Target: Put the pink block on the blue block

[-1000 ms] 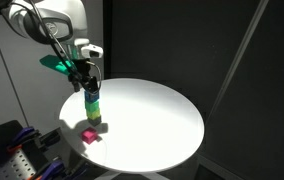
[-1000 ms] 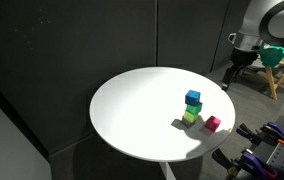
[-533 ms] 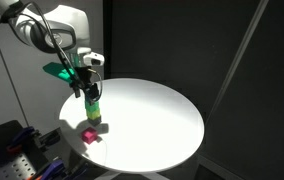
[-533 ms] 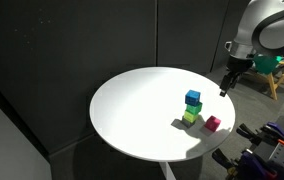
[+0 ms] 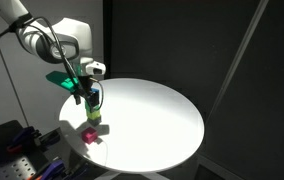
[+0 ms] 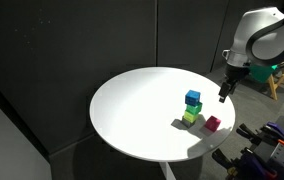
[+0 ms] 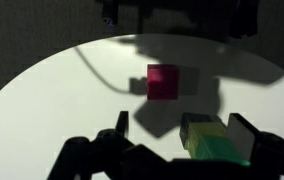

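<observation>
Hovering gripper [image 6: 223, 96], fingers spread, near pink block [image 6: 213, 123] at five o'clock of blue block [image 6: 193, 97]; likely light, rigid cube, best pinched across opposite flat faces.

1. Both exterior views: the room is dark and the black backdrop swallows detail. The white counter [image 5: 152, 115] [image 6: 132, 110] is the one bright patch, nearly blown out.
2. Light comes from above, and short shadows sit close beside the blocks.
3. Wrist view: dim and soft. The counter [image 7: 52, 90] reads grey and darkens toward the frame corners.
4. A broad dark shadow lies around the pink block [image 7: 163, 82].
5. The jaws at the lower edge are near-black and blurred.
</observation>
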Controlling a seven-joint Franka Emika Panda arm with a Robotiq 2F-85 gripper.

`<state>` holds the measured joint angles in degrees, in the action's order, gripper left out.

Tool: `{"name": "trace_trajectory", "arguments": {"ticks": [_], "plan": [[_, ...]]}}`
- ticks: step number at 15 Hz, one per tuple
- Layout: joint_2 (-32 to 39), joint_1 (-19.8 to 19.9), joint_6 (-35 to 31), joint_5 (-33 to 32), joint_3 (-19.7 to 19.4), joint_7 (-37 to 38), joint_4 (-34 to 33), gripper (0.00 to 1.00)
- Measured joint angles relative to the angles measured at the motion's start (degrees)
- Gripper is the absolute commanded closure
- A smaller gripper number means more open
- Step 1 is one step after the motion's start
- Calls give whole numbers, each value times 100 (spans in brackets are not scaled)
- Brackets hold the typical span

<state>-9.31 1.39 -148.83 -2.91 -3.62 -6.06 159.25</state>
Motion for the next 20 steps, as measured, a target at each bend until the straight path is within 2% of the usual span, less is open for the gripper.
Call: {"name": "trace_trajectory", "arguments": {"ticks": [14, 20], "plan": [[1152, 27, -1047, 11, -46, -310, -3, 0], [1584, 162, -1471, 58, -46, -321, -4, 0]]}}
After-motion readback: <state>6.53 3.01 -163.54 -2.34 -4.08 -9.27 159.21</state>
